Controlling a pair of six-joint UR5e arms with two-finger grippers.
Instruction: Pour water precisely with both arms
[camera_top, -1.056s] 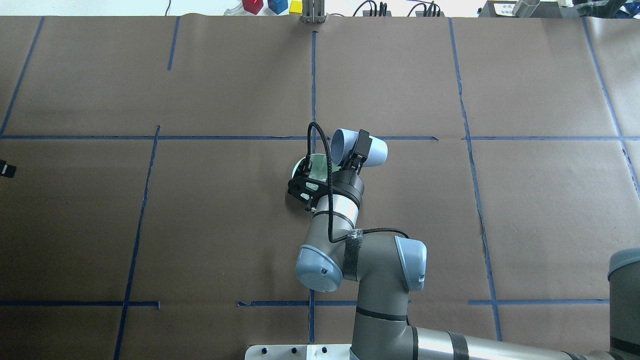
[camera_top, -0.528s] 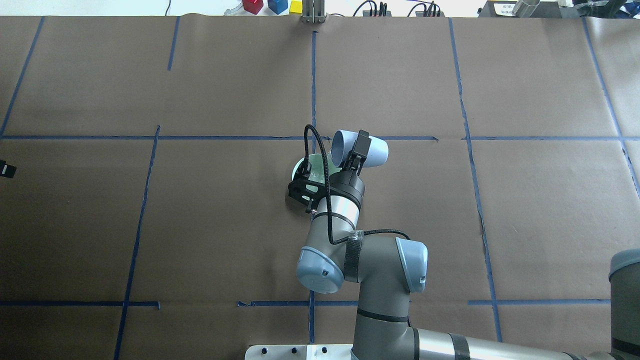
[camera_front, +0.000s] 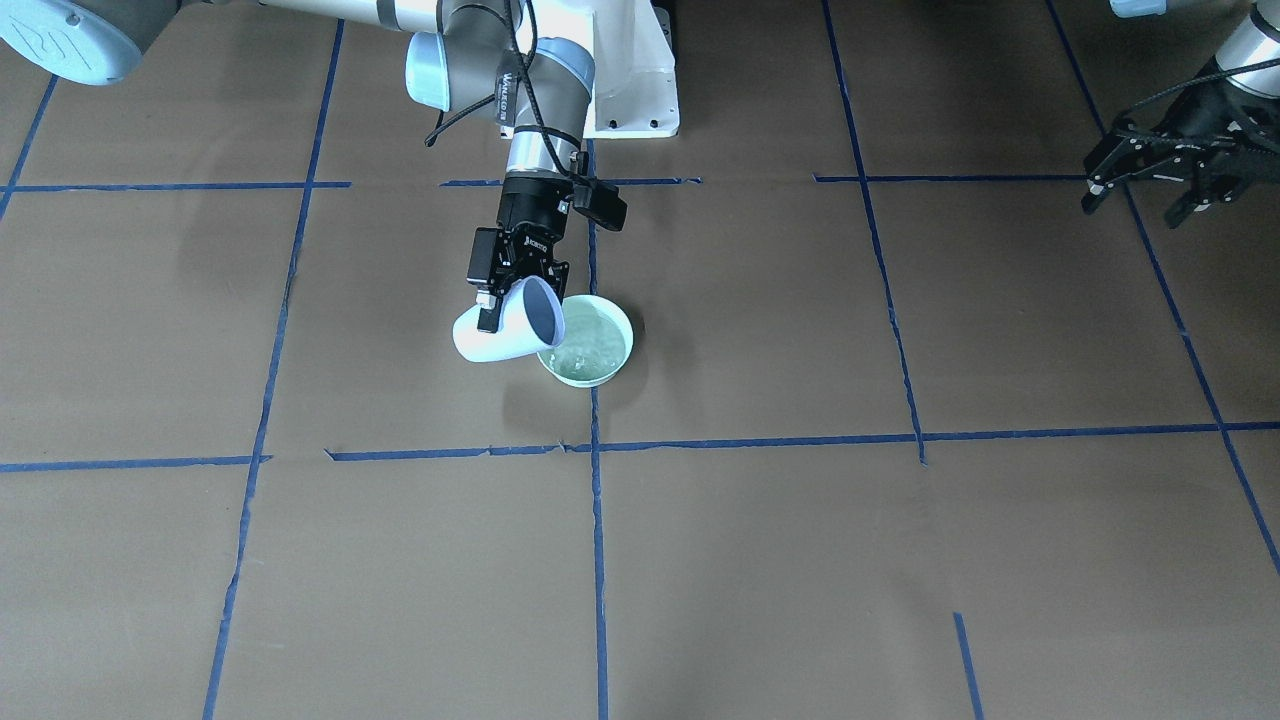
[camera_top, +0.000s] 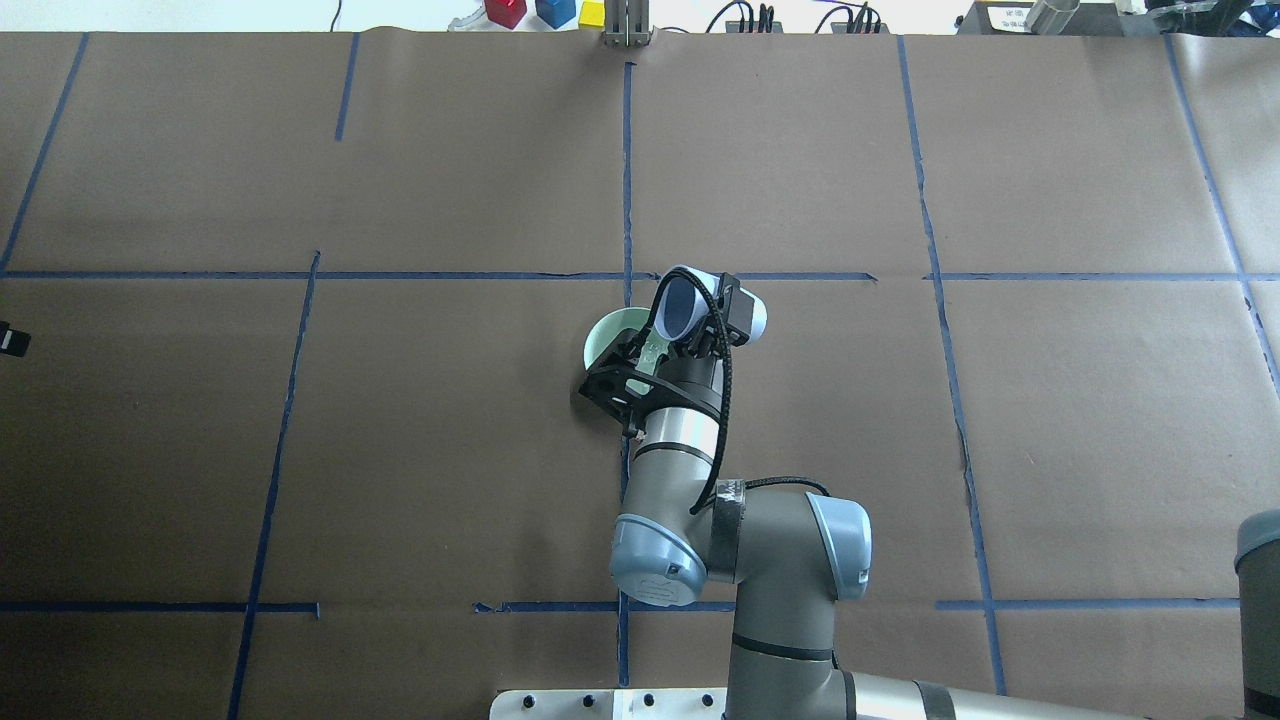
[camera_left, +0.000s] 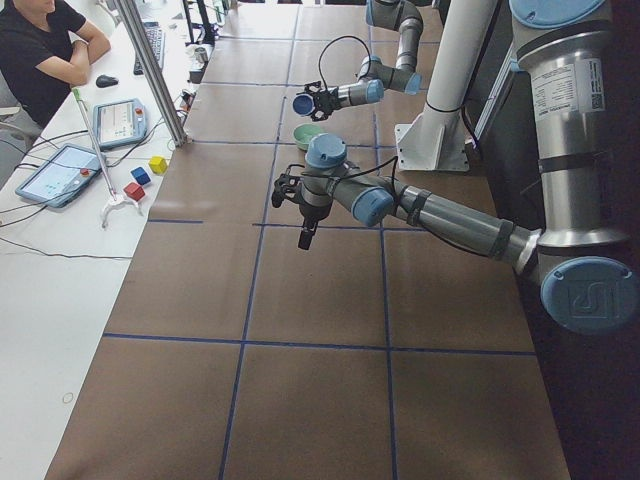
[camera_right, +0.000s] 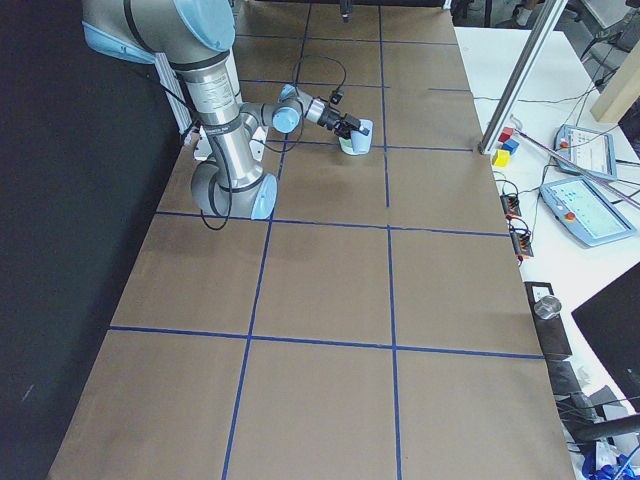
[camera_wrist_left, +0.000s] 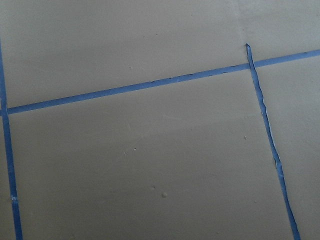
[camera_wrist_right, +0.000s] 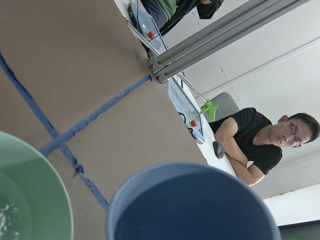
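Note:
My right gripper (camera_front: 505, 290) is shut on a pale lavender-blue cup (camera_front: 500, 338) and holds it tilted, its mouth turned toward a pale green bowl (camera_front: 626, 335) just beside it. Water (camera_front: 590, 352) glints in the bowl. In the overhead view the cup (camera_top: 690, 300) hangs over the bowl's right rim (camera_top: 598, 338), and my right gripper (camera_top: 715, 312) clamps its side. The right wrist view shows the cup's rim (camera_wrist_right: 195, 205) and the bowl's wall (camera_wrist_right: 35, 185) close up. My left gripper (camera_front: 1130, 208) is open and empty, far off at the table's side.
Brown paper with blue tape lines (camera_top: 627, 180) covers the table. The white arm pedestal (camera_front: 630, 80) stands behind the bowl. Coloured blocks (camera_top: 540, 12) and tablets lie past the far edge. Operators sit beyond it (camera_left: 40, 50).
My right wrist has turned, so the cup's mouth has swung from sideways over the bowl to more upward. The right elbow has shifted a little to the right. The bowl has not moved.

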